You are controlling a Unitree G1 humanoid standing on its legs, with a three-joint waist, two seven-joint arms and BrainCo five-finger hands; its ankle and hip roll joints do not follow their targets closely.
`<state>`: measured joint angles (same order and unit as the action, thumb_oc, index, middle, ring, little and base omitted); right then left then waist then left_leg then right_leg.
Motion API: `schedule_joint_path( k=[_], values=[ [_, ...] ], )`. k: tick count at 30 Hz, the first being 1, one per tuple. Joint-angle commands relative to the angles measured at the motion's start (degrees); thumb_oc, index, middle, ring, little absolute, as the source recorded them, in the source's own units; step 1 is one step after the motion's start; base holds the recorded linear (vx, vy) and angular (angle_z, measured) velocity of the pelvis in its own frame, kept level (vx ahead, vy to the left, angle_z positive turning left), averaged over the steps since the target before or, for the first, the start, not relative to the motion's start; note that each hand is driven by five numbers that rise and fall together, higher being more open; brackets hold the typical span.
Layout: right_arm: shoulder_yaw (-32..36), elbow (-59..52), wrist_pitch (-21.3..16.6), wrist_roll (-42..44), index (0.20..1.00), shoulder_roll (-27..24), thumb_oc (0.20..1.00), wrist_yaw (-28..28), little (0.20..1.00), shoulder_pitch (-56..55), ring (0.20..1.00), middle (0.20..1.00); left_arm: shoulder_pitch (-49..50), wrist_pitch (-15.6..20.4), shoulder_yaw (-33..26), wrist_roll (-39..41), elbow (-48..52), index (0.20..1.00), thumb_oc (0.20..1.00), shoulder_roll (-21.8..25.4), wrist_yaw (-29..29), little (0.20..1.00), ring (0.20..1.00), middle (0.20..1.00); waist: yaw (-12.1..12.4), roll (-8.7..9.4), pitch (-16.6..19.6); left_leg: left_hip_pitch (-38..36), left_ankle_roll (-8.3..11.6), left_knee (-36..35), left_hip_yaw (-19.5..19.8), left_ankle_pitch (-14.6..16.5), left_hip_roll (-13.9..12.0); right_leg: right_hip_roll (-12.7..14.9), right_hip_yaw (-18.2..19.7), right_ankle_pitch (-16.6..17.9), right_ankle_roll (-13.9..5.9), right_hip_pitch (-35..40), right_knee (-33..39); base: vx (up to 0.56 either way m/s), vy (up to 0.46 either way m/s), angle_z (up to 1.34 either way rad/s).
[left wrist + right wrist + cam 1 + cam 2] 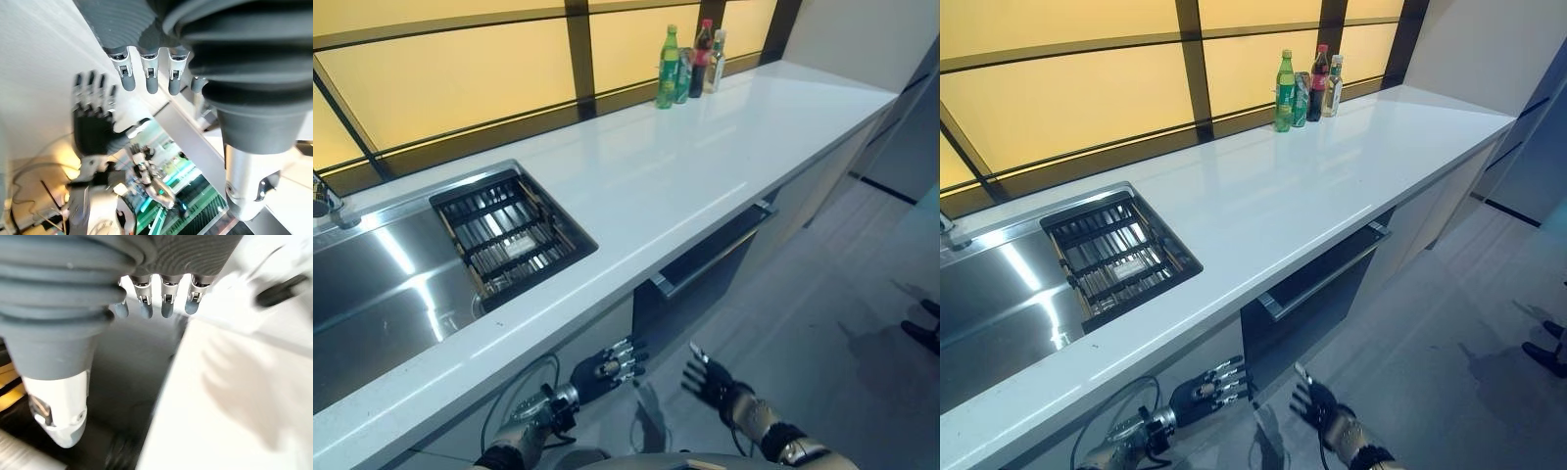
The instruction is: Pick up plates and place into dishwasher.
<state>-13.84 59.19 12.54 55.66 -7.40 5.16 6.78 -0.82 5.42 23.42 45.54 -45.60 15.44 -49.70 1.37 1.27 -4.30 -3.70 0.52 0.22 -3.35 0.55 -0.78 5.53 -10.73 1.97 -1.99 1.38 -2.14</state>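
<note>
A long white counter (705,166) runs from lower left to upper right, bare past the sink (372,294) and its dark rack (509,235); bottles (690,64) crowd the top edge. The dishwasher door (705,274) sits shut under the counter lip. Low in frame, the left hand (607,367) and right hand (710,382) hang empty, fingers straight. No plates show in the rack.

white counter (705,157), green bottle (668,67), steel-grey sink (372,294)
</note>
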Motion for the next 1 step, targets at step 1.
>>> schedule_joint_path(
  k=[1],
  values=[
    [0.8, -0.4, 3.4, -1.8, 1.000, 0.3, 1.000, -0.7, 1.000, 2.0, 1.000, 1.000, -1.6, 2.9, -0.4, -2.1, -0.7, 1.000, 1.000, -4.2, 3.5, 1.000, 1.000, 1.000, -0.8, -2.46, -2.7, -0.7, 0.69, -2.9, -2.3, 2.4, -2.2, -0.1, 2.5, -1.7, -2.65, 1.2, 3.9, 0.00, 0.000, 0.00]
  ],
)
